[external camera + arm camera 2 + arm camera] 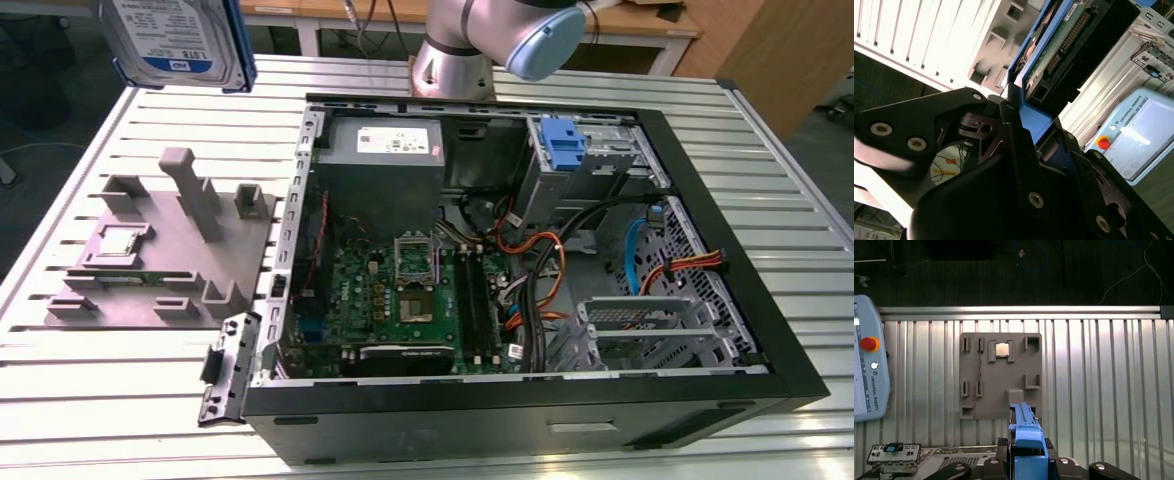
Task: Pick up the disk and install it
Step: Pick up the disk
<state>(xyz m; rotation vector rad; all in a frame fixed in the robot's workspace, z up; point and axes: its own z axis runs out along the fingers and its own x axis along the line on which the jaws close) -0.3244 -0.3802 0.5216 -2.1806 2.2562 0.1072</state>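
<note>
Jaws pinch the disk by its blue carrier: in the second wrist view you see the gripper [1041, 135] with its black fingers [1021, 145] pressed against the blue frame from both sides. The disk [1064, 45] shows its green circuit-board face there. In the exterior view the disk [174, 35] hangs on edge, label toward the camera, raised well above the grey fixture block [147, 270] and not touching it. The first wrist view looks straight down: the disk [1026, 435] appears edge-on as a narrow blue strip over one edge of the fixture block [999, 385], which carries a small square chip [1001, 349] in one of its pockets. The open computer case [534, 410] lies just beside the fixture block, on the exterior view's right, both resting on the slatted metal table [107, 400]. A teach pendant [869, 370] lies on the table near the fixture block.
</note>
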